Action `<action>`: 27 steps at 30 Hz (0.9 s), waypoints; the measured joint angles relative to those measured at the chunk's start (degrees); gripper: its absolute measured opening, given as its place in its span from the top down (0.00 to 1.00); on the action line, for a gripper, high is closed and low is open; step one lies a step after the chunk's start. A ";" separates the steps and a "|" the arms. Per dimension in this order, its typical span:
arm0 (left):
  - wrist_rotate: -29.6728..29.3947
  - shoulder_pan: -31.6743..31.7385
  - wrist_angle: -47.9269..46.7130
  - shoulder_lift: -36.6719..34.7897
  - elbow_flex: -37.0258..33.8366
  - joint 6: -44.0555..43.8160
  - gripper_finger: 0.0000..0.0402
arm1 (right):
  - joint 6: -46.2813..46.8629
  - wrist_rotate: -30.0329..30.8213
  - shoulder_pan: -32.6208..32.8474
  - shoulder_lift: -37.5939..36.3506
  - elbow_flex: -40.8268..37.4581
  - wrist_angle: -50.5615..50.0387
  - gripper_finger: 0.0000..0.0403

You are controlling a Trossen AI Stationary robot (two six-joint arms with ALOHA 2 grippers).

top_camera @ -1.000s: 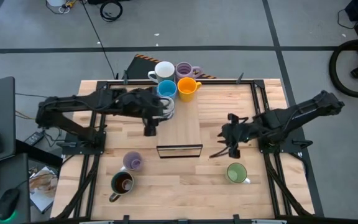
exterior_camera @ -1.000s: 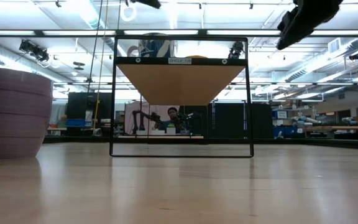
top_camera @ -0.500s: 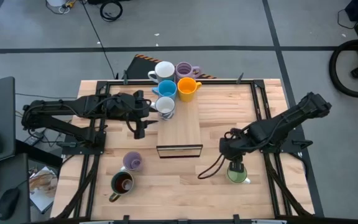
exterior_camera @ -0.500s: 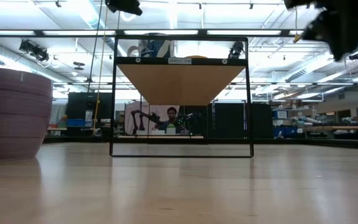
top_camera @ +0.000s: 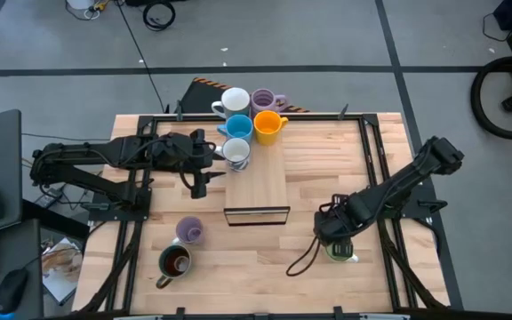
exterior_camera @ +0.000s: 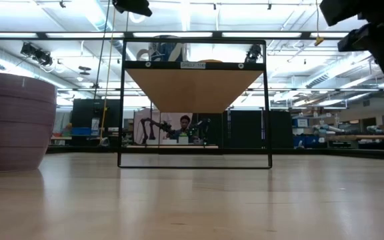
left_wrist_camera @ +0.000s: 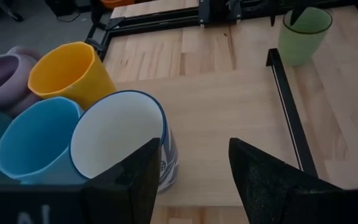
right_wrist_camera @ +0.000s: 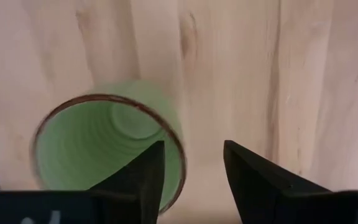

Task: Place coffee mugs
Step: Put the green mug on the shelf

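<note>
In the high view, the green mug (top_camera: 339, 252) is mostly hidden beneath the right pincer (top_camera: 334, 233).

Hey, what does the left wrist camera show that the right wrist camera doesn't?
Only the left wrist view shows the white mug, the blue mug, the orange mug and a lilac mug clustered on the wooden shelf, past the open left claw.

Only the right wrist view looks straight down into the green mug's inside, with the open right claw just over its rim.

Both show the green mug, upright on the table.
</note>
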 joint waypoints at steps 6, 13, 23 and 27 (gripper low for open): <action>-0.01 0.00 -0.07 0.00 0.02 0.13 0.51 | -2.58 -1.10 0.06 1.94 -3.45 4.53 0.61; -0.17 0.00 -0.41 -0.29 0.06 -0.29 0.51 | -7.35 0.64 -0.09 2.68 -6.58 5.91 0.82; -3.93 0.00 -0.08 -1.51 0.28 -0.33 0.51 | -31.38 12.59 -5.35 -2.80 -9.58 4.67 0.92; -3.93 0.00 -0.19 -1.49 0.28 -0.31 0.51 | -42.24 18.90 -10.69 -5.06 -9.62 4.77 0.87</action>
